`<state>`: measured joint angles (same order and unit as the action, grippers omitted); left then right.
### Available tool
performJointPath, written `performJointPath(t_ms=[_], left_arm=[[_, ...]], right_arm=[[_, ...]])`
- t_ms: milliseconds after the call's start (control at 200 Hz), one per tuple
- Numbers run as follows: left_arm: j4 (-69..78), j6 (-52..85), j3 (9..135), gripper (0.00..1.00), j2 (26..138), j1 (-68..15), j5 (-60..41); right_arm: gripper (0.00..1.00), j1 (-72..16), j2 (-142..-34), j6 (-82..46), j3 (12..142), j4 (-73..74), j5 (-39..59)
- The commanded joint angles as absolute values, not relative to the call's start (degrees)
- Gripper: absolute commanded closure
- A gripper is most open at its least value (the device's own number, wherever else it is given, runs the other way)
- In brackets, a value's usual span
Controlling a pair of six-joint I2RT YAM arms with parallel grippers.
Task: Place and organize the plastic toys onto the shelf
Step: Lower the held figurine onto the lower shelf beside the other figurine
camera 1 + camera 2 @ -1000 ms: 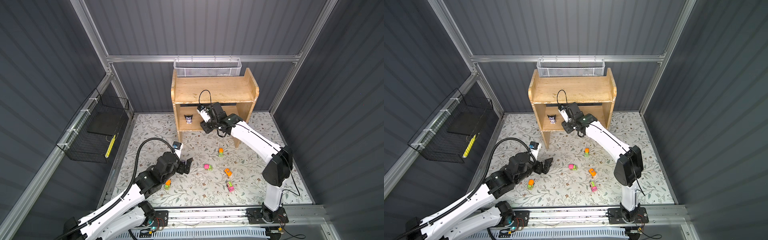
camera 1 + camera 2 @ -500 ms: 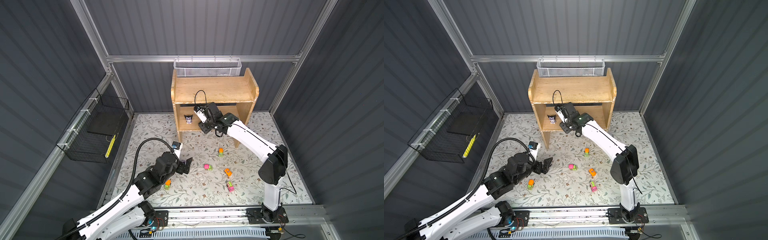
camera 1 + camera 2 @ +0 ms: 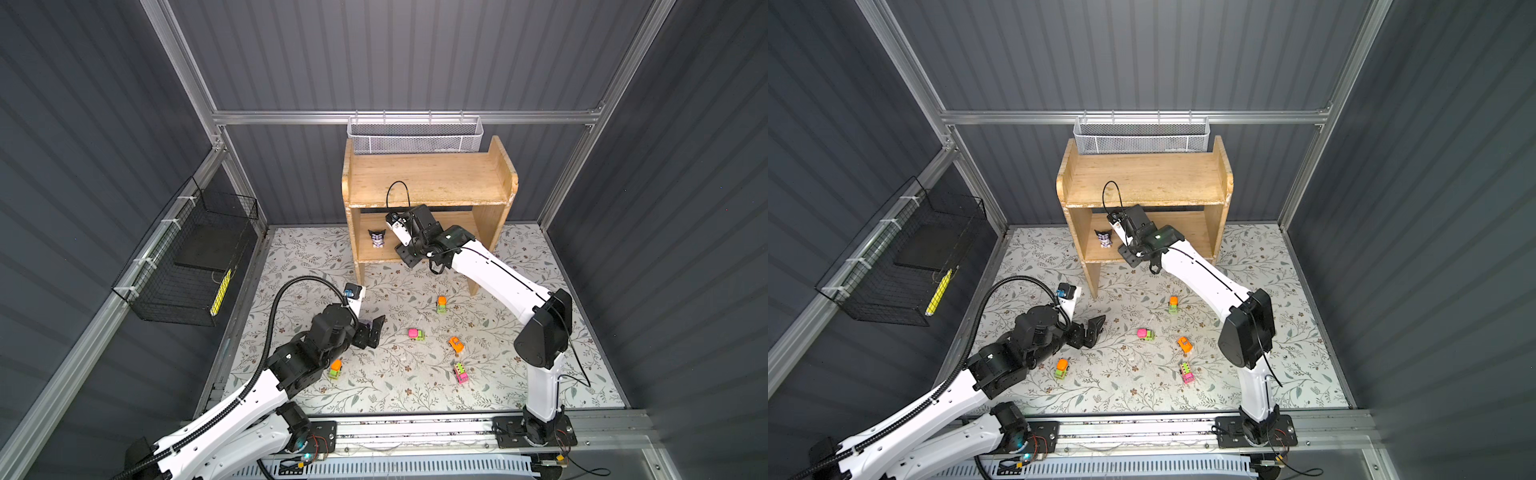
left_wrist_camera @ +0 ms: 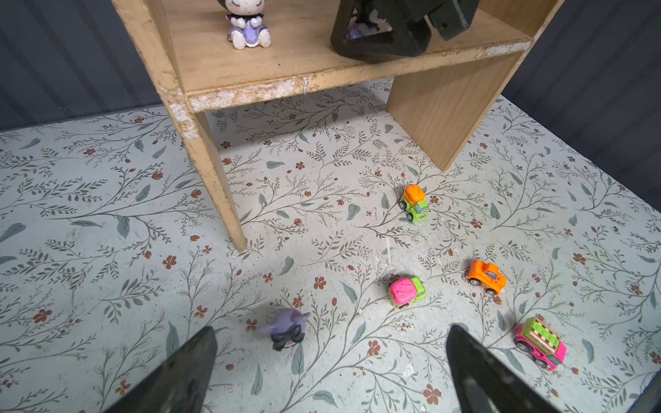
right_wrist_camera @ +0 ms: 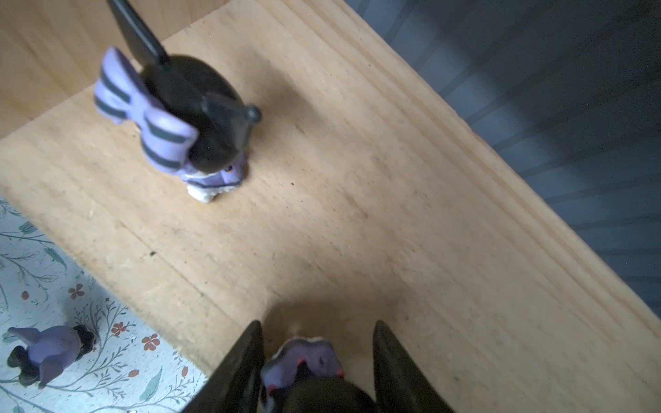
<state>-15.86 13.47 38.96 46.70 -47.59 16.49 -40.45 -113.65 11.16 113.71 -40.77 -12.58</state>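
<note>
Figurine (image 5: 304, 361) is now inside the shelf's (image 5: 357, 214) lower tier, brought in near its twin (image 5: 179, 118). My right fingers (image 5: 246, 357) flank it, and I cannot tell if they still pinch. Release looks due. Left fingers (image 4: 186, 368) stay wide apart above the fallen figurine (image 4: 286, 327) on the desk (image 4: 107, 214).

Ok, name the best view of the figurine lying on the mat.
Left wrist view: the figurine lies whole, ahead of the left pincer. The right wrist view shows it close to the picture's edge; in both top views that pincer mostly hides it.
</note>
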Motion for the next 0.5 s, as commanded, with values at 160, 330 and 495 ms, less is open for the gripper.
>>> performJointPath(t_ms=[160,330,495], left_arm=[[-17.14,13.10,39.87,0.00,45.61,-47.65,15.94],[-17.14,13.17,39.75,0.00,45.46,-47.64,15.88],[-17.21,13.18,39.70,0.00,45.35,-47.69,15.96]], right_arm=[[0.46,-40.17,-116.06,10.24,115.93,-43.48,-12.66],[0.43,-39.73,-116.07,9.09,116.23,-43.17,-11.62],[0.42,-39.29,-115.84,8.21,116.58,-43.15,-10.27]])
